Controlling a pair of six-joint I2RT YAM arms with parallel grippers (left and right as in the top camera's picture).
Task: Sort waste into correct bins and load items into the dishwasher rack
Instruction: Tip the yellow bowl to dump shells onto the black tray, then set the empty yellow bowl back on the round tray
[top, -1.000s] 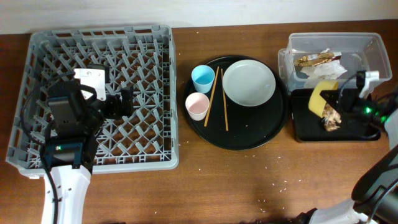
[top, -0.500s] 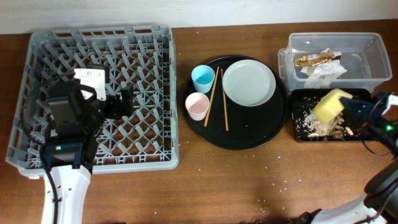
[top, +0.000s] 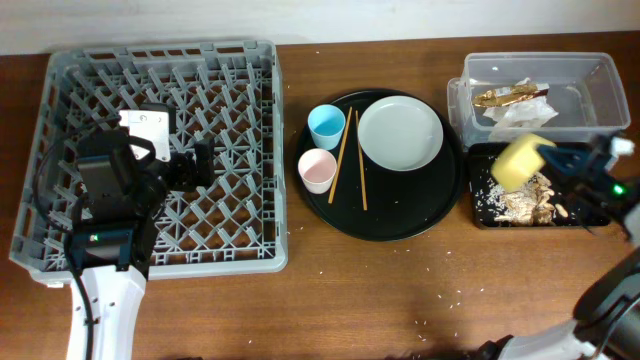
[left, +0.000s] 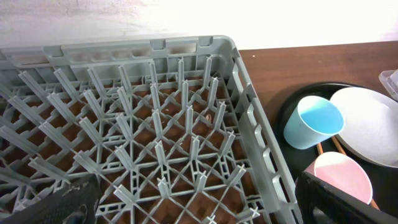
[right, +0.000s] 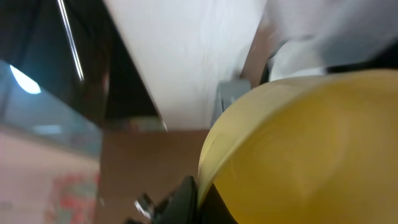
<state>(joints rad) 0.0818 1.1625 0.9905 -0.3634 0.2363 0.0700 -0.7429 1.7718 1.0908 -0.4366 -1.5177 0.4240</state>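
My right gripper (top: 552, 160) is shut on the rim of the yellow bowl (top: 521, 161) and holds it tilted over the shallow black tray (top: 482, 219), where brownish food scraps with rice (top: 528, 203) lie. The bowl fills the lower right of the right wrist view (right: 311, 149). The clear tub (top: 590, 90) holds a gold wrapper (top: 505, 95) and white napkin (top: 520, 113). The white plate (top: 400, 134), chopsticks (top: 345, 155), blue cup (top: 325, 125) and pink cup (top: 317, 169) sit on the round black tray (top: 400, 225). My left gripper (top: 195, 165) is open over the grey rack (top: 160, 75).
The left wrist view shows the rack's pegs (left: 161, 124), the blue cup (left: 313, 121), pink cup (left: 342, 177) and plate edge (left: 373, 124). Rice crumbs (top: 440, 270) lie scattered in the shallow black tray.
The bowl went from steeply tipped, pouring scraps, to swinging over the black tray; scraps and rice now lie in the tray. The left arm has not moved.
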